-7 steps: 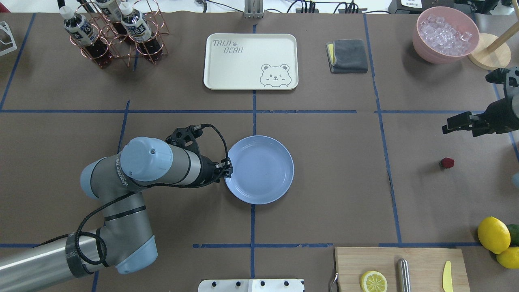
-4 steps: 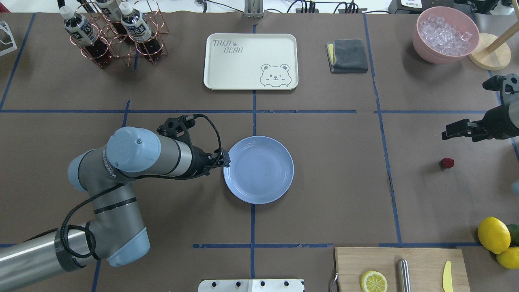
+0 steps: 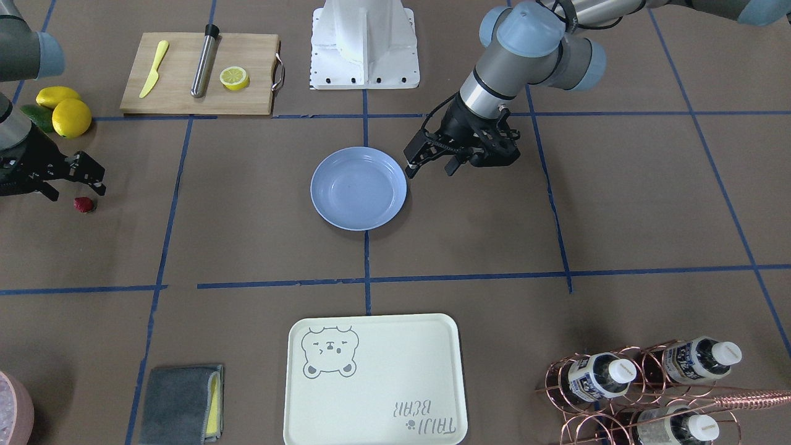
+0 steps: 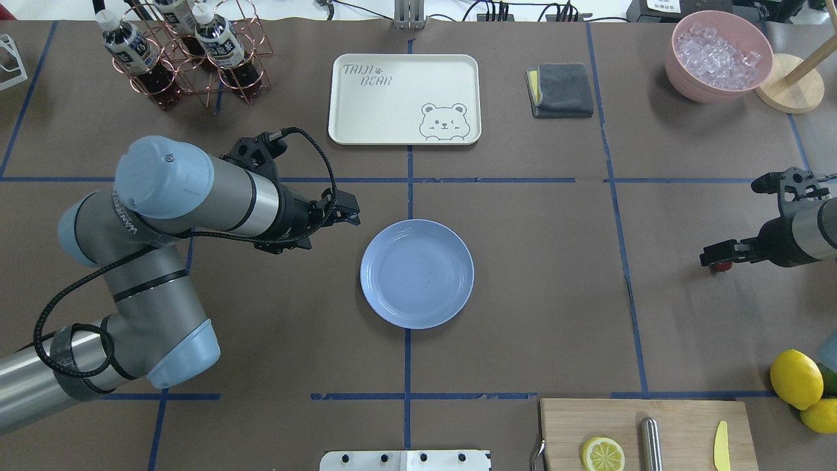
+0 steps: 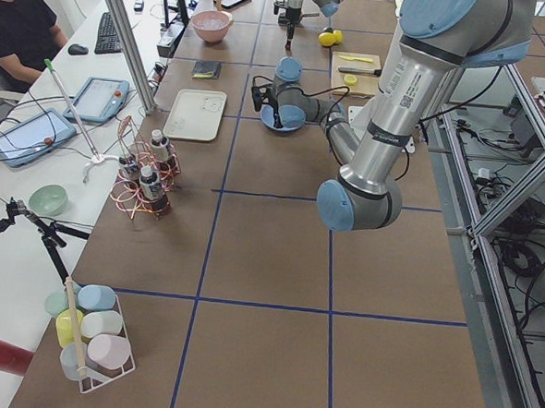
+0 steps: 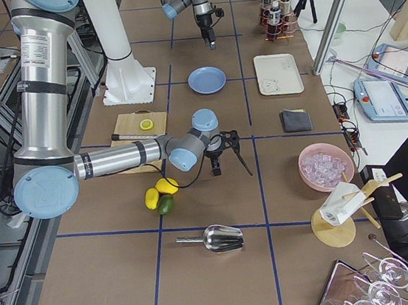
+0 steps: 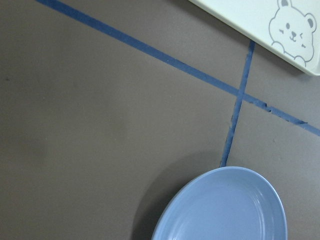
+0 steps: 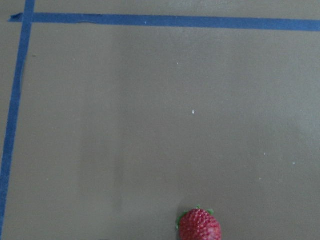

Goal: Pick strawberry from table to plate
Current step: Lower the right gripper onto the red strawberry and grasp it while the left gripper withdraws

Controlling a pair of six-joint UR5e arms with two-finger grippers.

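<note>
The strawberry (image 3: 84,204), small and dark red, lies on the table (image 4: 536,261) at the robot's far right. It shows at the bottom edge of the right wrist view (image 8: 199,225). From overhead only a red sliver of the strawberry (image 4: 720,267) peeks out under my right gripper (image 4: 711,256). That right gripper (image 3: 79,190) is open, its fingers still hanging higher than the berry. The empty light blue plate (image 4: 417,273) sits at the table's middle. My left gripper (image 4: 348,210) hovers off the plate's far-left rim, open and holding nothing.
A cream bear-print tray (image 4: 404,98) and a grey cloth (image 4: 561,89) lie at the far side. A pink bowl of ice (image 4: 719,55) and a bottle rack (image 4: 183,52) fill the far corners. Lemons (image 4: 796,378) and a cutting board (image 4: 647,435) sit near right.
My left gripper has drawn back from the plate's left rim, up and to the left. My right gripper has come nearer and now covers the strawberry from above.
</note>
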